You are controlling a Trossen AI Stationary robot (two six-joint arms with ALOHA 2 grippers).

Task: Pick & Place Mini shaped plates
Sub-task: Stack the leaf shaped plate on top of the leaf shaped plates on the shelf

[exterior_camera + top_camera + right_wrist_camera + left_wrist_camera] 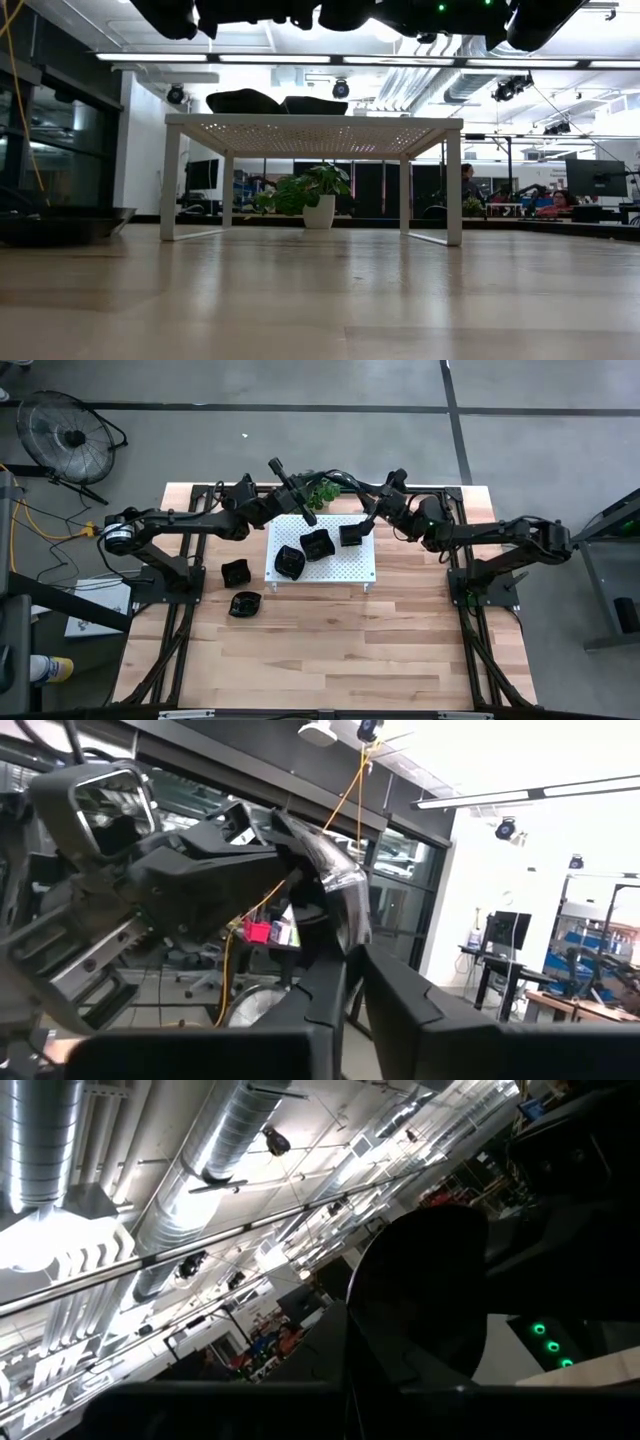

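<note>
Right gripper (pixel 362 526) pinches a square mini plate (pixel 350 535) by its rim above the white board (pixel 355 565), ready to place; left gripper (pixel 277 467) shut on the same plate.

six black plates (pixel 288 561) in sight, one held up, three over the one white board (pixel 345 565), two on the table (pixel 330 640), one plant (pixel 322 491), two arms, one fan (pixel 62 432)

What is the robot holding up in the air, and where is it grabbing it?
The right gripper pinches a glossy black mini plate by its lower rim, above the white perforated board. The left gripper is shut on the same plate.
</note>
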